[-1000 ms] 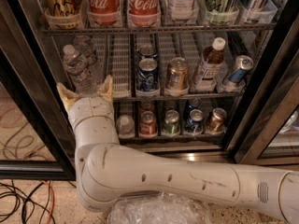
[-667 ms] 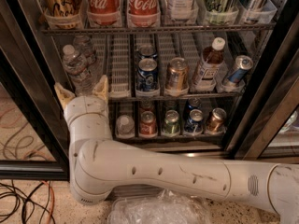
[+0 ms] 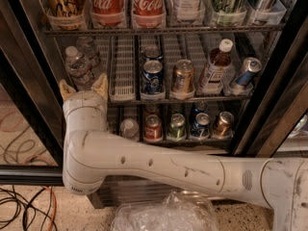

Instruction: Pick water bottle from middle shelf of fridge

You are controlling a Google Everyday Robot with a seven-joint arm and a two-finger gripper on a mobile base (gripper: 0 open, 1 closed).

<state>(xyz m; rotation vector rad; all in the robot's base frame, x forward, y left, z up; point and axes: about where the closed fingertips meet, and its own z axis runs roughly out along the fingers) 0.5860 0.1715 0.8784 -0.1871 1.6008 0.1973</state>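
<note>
The water bottle [image 3: 78,67], clear and ribbed with a white cap, stands at the left end of the middle shelf [image 3: 123,76] of the fridge [image 3: 276,71]. A second clear bottle [image 3: 89,49] stands just behind it. My gripper [image 3: 83,87] is at the shelf's front edge, directly below and in front of the water bottle. Its two tan fingers [image 3: 101,84] are spread apart, one on each side of the bottle's base. They are not closed on it.
The middle shelf also holds a blue can [image 3: 152,76], a gold can [image 3: 183,78], a brown-liquid bottle [image 3: 215,66] and a tilted can [image 3: 243,73]. Coca-Cola cans [image 3: 147,4] stand above, cans [image 3: 153,128] below. Cables [image 3: 19,206] lie on the floor at left, and a plastic bag [image 3: 166,215] below.
The arm has shifted left and slightly forward, keeping the gripper in front of the bottle, with a finger on each side of its base. The bottle has not moved.
</note>
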